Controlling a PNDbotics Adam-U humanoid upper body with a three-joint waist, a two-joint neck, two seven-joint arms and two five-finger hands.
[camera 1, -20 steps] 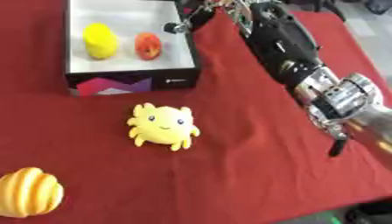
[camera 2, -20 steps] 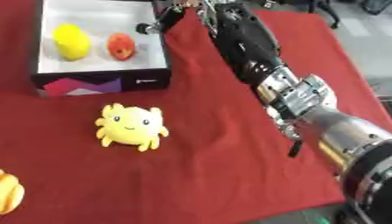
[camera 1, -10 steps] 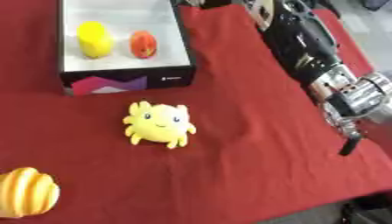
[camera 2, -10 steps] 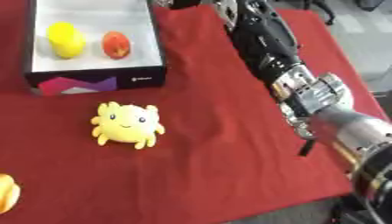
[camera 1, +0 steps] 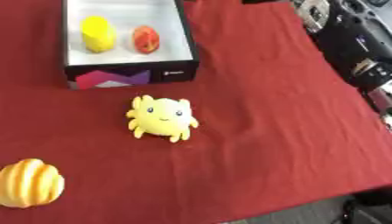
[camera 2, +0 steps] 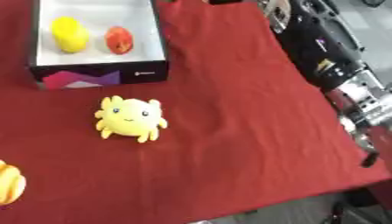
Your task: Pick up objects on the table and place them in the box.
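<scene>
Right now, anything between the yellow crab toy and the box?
Nothing visible. The crab toy sits on bare red cloth just in front of the box, whose open top holds only a yellow piece and a red piece.

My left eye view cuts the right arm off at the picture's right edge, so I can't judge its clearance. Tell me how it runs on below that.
Observer: In the right eye view the right arm carries on down to a silver joint at the red cloth's right edge.
Operator: Report anything below that joint.
Observer: A small dark tip shows near the cloth's near right corner. I cannot tell what it is. It is far right of the yellow crab toy.
</scene>
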